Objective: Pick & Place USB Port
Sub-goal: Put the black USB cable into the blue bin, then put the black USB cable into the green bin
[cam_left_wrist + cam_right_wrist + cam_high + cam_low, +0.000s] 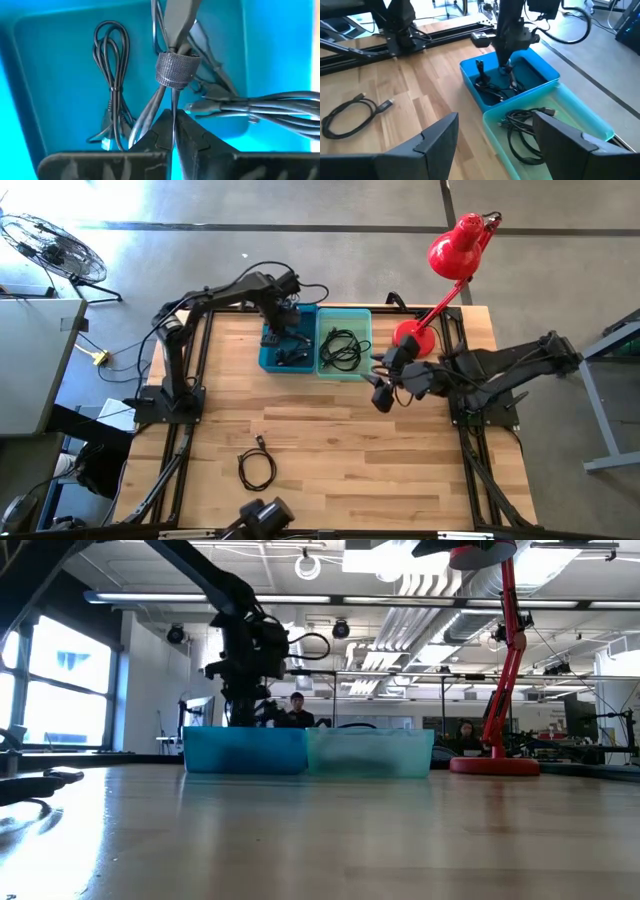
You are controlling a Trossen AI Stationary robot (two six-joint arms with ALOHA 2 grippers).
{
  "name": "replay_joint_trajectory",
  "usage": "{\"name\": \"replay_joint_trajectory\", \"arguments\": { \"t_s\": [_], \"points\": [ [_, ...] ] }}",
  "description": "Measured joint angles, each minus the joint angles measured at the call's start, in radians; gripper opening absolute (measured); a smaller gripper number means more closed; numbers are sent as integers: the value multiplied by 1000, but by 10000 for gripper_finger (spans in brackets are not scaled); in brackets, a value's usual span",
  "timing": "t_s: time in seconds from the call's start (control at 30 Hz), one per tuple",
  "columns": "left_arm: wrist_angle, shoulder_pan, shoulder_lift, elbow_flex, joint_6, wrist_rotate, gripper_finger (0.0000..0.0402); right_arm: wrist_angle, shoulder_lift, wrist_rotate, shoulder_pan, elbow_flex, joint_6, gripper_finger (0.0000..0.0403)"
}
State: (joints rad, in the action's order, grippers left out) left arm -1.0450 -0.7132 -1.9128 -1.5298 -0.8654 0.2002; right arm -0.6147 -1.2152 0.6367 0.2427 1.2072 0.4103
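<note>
Your left gripper point(172, 131) had its fingers point(200, 145) pinched tight on a thin strand of the bundled cable point(172, 95), down inside the blue bin point(268, 356) near the far edge of the bench point(340, 450). The grip sat below the velcro wrap point(176, 70) that bound the bundle, on one strand or perhaps two rather than the whole bundle. In my judgement that was the risk: on a lift the strand could have slid through the fingers, or the loops could have snagged the loose cables point(240, 105) lying against it and dragged them out too. A second coiled cable point(112, 90) lay flat on the bin floor just beside the grip, close enough to catch as well.

Your right gripper point(495, 142) hovered with its fingers spread wide and empty, a little right of the bench's middle, by the corner of the teal bin point(362, 320). I judged it far enough from the left arm not to collide, provided it waited.

The blue bin held the pinched bundle, the coiled cable and the loose cables. The teal bin, touching the blue bin's side, held a tangle of black cable point(342, 348). One more black USB cable point(257, 465) lay coiled on the bare bench toward the near edge, well apart from both bins. The red lamp point(455, 250) stood at the far right corner, near the teal bin.
</note>
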Motion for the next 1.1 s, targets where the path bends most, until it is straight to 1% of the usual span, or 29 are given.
{"name": "replay_joint_trajectory", "arguments": {
  "t_s": [0.17, 0.3, 0.37, 0.43, 0.7, 0.83, 0.9, 1.0, 1.1],
  "points": [
    [1, 0, -25, 0, -52, -58, 1, 0, 0, -1, -24, 0, 0, 248],
    [45, 1, -24, 0, -46, -184, 11, 4, 1, -20, -39, 0, -9, 248],
    [53, 0, -22, 0, -47, -230, 28, 10, 1, -38, -46, 0, -16, 248],
    [50, 0, -20, 0, -47, -251, 49, 14, 1, -45, -51, 0, -19, 248],
    [38, 8, -20, -10, -46, -268, 149, 14, 1, -45, -54, 0, -49, 248],
    [-24, 21, -20, -73, -35, -307, 193, 14, 2, -43, -53, 0, -68, 248],
    [-85, 29, -20, -125, -35, -333, 211, 14, 2, -40, -53, 0, -79, 248],
    [-178, 47, 6, -212, -42, -342, 228, 14, 2, -38, -59, 0, -90, 248],
    [-268, 77, 55, -294, -44, -327, 234, 14, 2, -47, -62, 0, -98, 248]
  ]
}}
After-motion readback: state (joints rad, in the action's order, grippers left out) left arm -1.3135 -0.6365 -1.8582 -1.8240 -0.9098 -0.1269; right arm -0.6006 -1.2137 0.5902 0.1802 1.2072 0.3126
